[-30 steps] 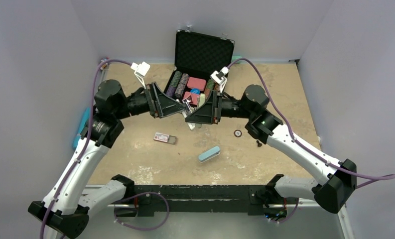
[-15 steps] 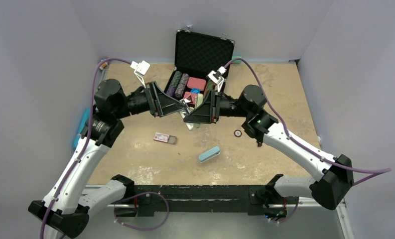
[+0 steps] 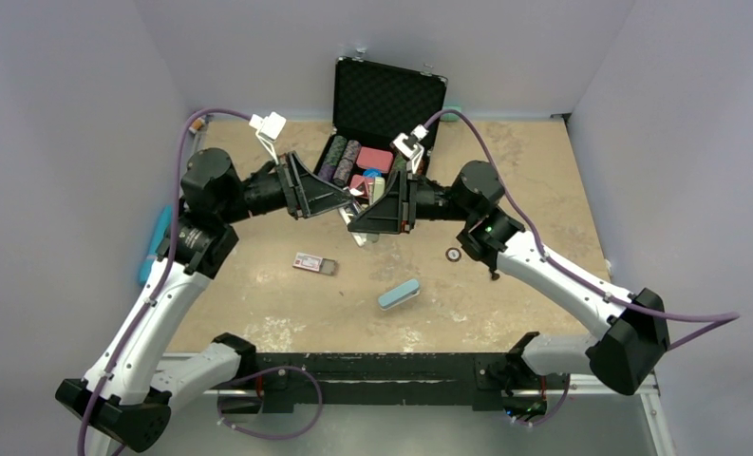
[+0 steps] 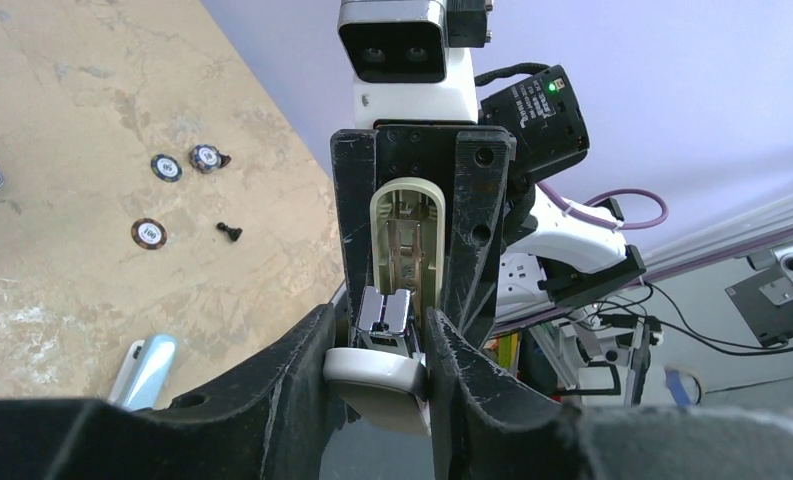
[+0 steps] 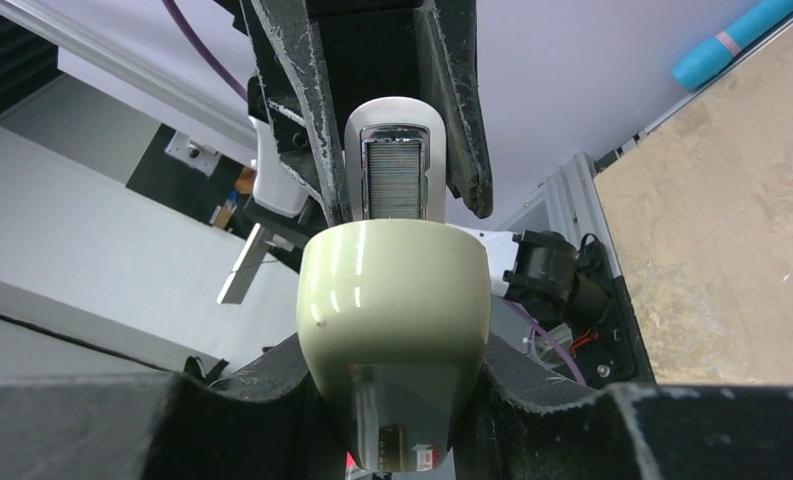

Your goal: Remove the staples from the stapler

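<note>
The stapler (image 3: 366,202) hangs hinged open above the table between both grippers, in front of the black case. My right gripper (image 5: 392,350) is shut on its pale green top cover (image 5: 392,300). My left gripper (image 4: 377,335) is shut on the whitish end of the base (image 4: 372,372), both fingers touching it, with the chrome magazine (image 4: 384,308) just above. In the right wrist view the staples (image 5: 393,180) show as a ribbed silver-grey strip lying in the open magazine. From above, the left gripper (image 3: 349,196) and right gripper (image 3: 372,207) meet tip to tip.
An open black case (image 3: 388,90) with poker chips and red boxes stands behind the grippers. On the table lie a small red-and-white box (image 3: 313,263), a light blue oblong item (image 3: 398,294), a loose chip (image 3: 453,254) and a small black screw (image 3: 493,275).
The left gripper's jaws have narrowed onto the stapler's end. Both grippers and the stapler have stayed almost in place.
</note>
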You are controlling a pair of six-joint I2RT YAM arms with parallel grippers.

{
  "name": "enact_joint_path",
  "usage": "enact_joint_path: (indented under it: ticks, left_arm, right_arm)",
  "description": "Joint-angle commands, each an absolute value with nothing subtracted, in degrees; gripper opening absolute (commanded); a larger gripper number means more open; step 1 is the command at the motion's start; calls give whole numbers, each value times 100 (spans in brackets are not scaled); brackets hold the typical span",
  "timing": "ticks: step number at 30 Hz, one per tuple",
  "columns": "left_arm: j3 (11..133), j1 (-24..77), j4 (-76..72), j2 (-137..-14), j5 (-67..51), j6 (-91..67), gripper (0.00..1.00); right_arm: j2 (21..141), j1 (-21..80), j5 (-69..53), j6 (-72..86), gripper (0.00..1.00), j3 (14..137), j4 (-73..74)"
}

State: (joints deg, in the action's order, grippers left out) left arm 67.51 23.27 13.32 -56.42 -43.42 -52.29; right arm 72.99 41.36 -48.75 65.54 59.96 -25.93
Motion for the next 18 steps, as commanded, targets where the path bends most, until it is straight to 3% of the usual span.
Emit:
enact_joint_path:
  ticks: [1,2,5,7,10,12,18]
  left_arm:
    - [6951,2347,1019,-5603,-4599,-5206,5]
    - [6952,2349,1044,-5613,-4586,-5227,0]
    - [6957,2347,1130,-5600,-4515,-5317,0]
    - [7045,2347,1418,-5603,-4383,-5328,0]
    - [7192,2351,1967,-5627,-4213,-5300,0]
    - [7286,2347,2338,-5638,-4097,-5308,0]
    - [7530,2347,3524,-5659,-3709,-5191,0]
  right_arm:
    - [7215,4158,-4860,6669,0,6161,-2933]
    - [7223,4157,-4865,6661,0,6161,-2934]
    - [7233,4154,-4905,6569,3,6180,-2815]
    - [7219,4141,-4871,6369,42,6244,-2541]
    - [7125,4027,-4622,5896,67,6407,-1717]
    - [7037,3927,-4415,5546,71,6506,-1131]
    - [6737,3507,-3797,4668,73,6650,382]
